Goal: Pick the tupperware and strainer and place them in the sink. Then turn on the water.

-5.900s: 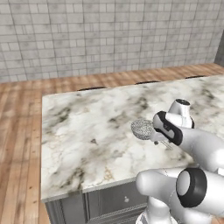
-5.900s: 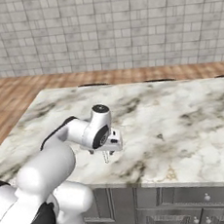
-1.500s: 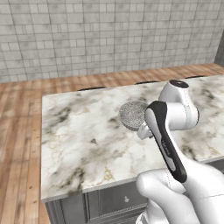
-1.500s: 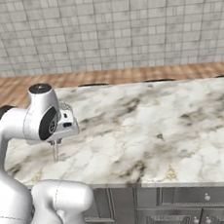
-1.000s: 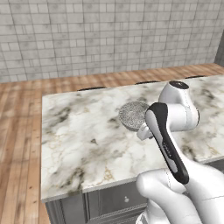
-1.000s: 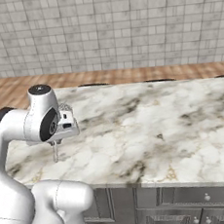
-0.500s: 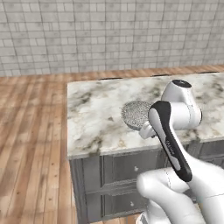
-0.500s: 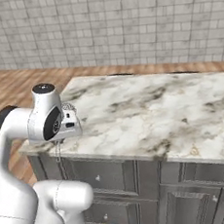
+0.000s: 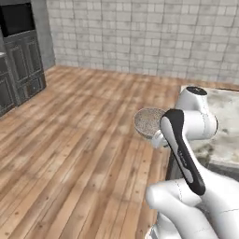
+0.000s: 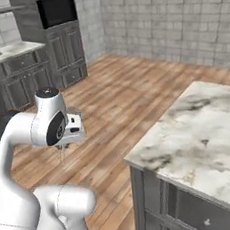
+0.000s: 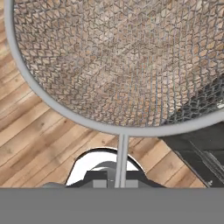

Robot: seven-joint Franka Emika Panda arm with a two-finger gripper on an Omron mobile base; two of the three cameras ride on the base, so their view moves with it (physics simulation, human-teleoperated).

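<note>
The strainer (image 9: 149, 121), a round silver wire-mesh bowl, hangs in the air over the wooden floor, just left of my white arm. My gripper (image 9: 158, 138) is shut on its thin wire handle. In the hand view the strainer (image 11: 118, 65) spans the upper part, and its handle (image 11: 122, 157) runs straight down into my gripper (image 11: 119, 181). From the right base view my gripper (image 10: 64, 144) points down at the floor, beside the island. The tupperware, the sink and the water are out of view.
The marble island counter (image 9: 226, 126) lies at my right, its corner and grey drawers (image 10: 197, 209) close to my base. Dark tall cabinets with an oven (image 10: 61, 37) and a side counter (image 10: 9, 50) stand along the far left wall. Wooden floor (image 9: 70, 154) spreads between.
The whole picture has shifted: the base has moved away from the island, which now sits at the right edge. The strainer stays in the shut gripper, held at the same height.
</note>
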